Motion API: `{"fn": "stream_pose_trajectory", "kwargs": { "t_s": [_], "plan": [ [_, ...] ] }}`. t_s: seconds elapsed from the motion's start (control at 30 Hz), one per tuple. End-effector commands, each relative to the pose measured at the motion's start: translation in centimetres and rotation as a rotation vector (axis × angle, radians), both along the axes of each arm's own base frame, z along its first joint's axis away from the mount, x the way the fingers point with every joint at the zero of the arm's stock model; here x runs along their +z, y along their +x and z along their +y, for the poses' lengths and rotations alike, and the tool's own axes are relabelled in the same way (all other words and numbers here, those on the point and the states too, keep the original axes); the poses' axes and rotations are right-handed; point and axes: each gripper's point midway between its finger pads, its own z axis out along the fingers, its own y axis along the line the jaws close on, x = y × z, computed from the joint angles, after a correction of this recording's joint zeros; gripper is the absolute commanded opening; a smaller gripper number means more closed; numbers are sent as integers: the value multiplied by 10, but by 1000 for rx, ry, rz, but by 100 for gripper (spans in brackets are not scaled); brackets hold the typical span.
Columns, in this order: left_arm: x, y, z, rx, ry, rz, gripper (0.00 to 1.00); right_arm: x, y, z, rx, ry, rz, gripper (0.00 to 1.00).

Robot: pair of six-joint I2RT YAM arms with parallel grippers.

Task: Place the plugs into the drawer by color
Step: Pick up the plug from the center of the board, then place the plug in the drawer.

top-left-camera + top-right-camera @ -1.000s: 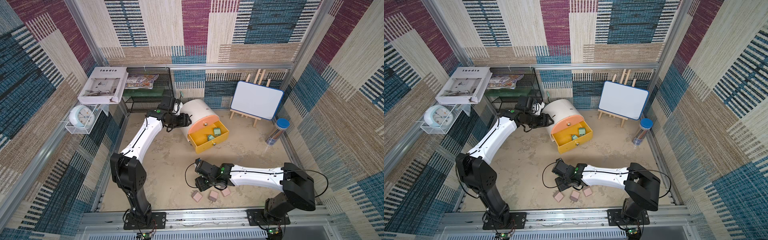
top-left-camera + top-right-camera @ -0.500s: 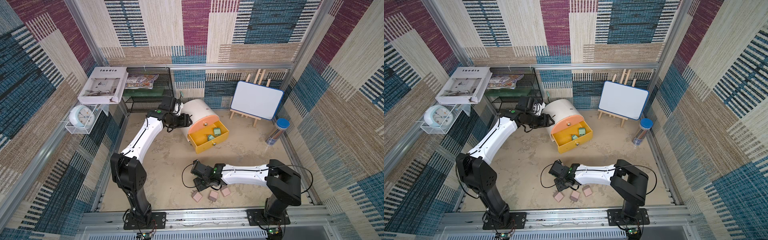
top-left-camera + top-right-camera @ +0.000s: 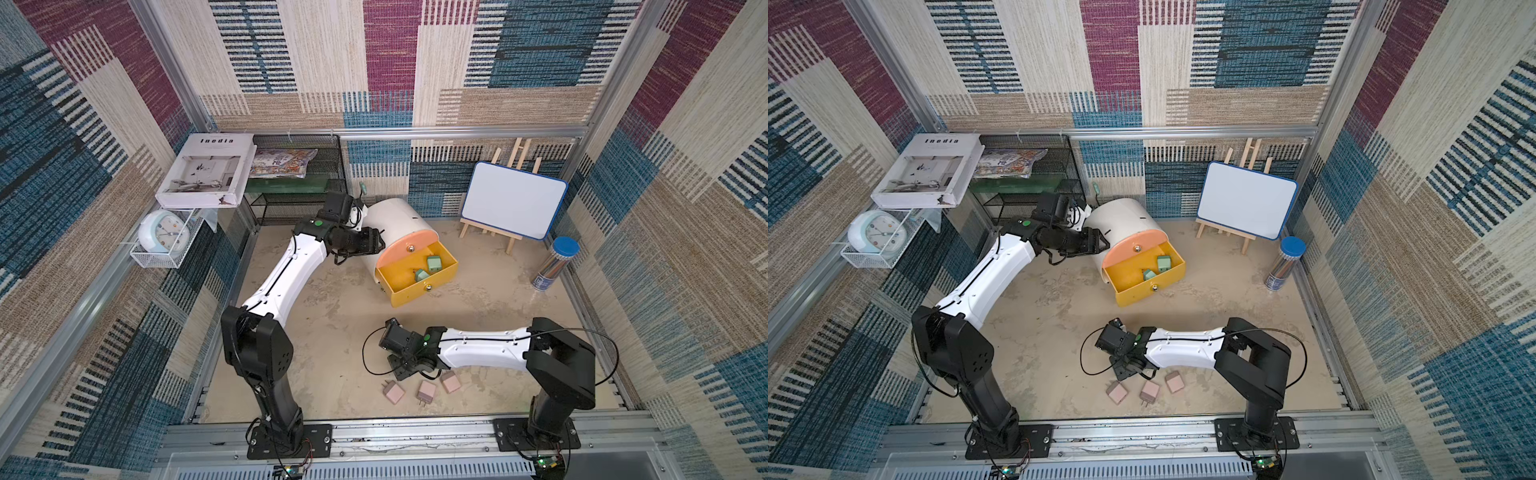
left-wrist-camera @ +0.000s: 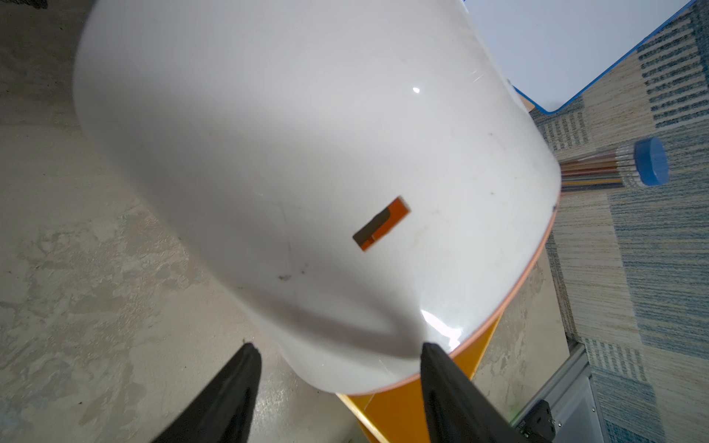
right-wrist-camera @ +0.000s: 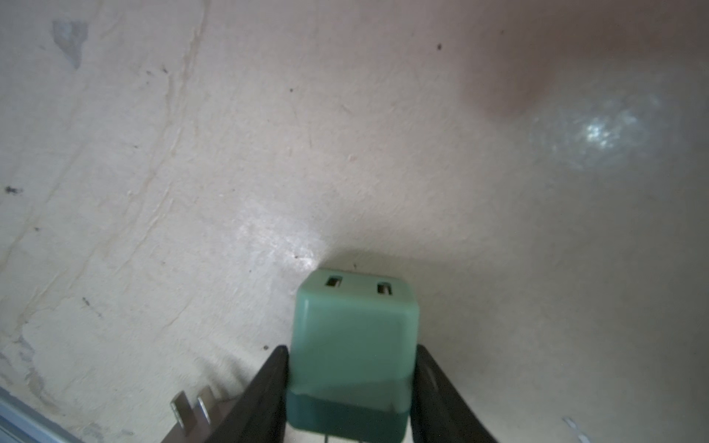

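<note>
Plug (image 5: 353, 330) apparently clamped in right pincer (image 5: 351, 347)

Left arm (image 3: 286, 270), right arm (image 3: 482, 353): white moulded shells, black joint housings (image 3: 257, 349), black screwed-down base plates (image 3: 320, 436). Green dot (image 3: 318, 223) on each forearm. Thin black cables (image 3: 365, 357) loop outside. Left gripper (image 4: 337, 345): black tapered fingers (image 4: 230, 391).

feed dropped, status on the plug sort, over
left claw open at cabinet. right claw shut on green plug. yellow drawer open, two green plugs inside. three pink plugs close by.
</note>
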Motion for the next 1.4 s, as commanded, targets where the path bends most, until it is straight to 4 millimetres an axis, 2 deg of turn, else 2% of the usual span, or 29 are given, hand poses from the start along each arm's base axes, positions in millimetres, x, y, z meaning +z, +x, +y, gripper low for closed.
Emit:
{"fn": "stream_pose_trajectory", "kwargs": {
  "t_s": [0.0,0.1,0.2,0.33,0.5,0.6,0.77,0.83,0.93,1.07,1.27,1.37],
  "plan": [
    [3,2,-2,-5,-8,-16,70,7,1,-4,4,-3,-19,48],
    [3,2,-2,-5,-10,-17,70,16,3,-5,-2,1,-35,44],
    [4,3,-2,-6,-11,-18,70,33,6,-4,1,8,-56,42],
    [6,2,-2,-7,-15,-20,70,77,13,-2,28,38,-121,40],
    [9,1,-3,-8,-21,-25,70,139,35,-11,39,43,-276,40],
    [9,1,-3,-9,-24,-23,70,169,55,-15,73,56,-322,40],
    [11,1,-2,-6,-22,-29,70,212,114,-32,33,49,-449,40],
    [11,1,-2,-6,-22,-29,70,224,133,-30,27,78,-485,40],
    [9,1,-3,-7,-23,-23,70,231,155,-23,40,93,-507,40],
    [9,1,-3,-7,-24,-24,70,223,175,-18,48,84,-501,40],
    [8,0,-4,-9,-23,-21,70,211,187,-8,67,99,-476,40],
    [8,1,-3,-9,-21,-23,70,204,186,-4,81,105,-454,40]
  ]
}}
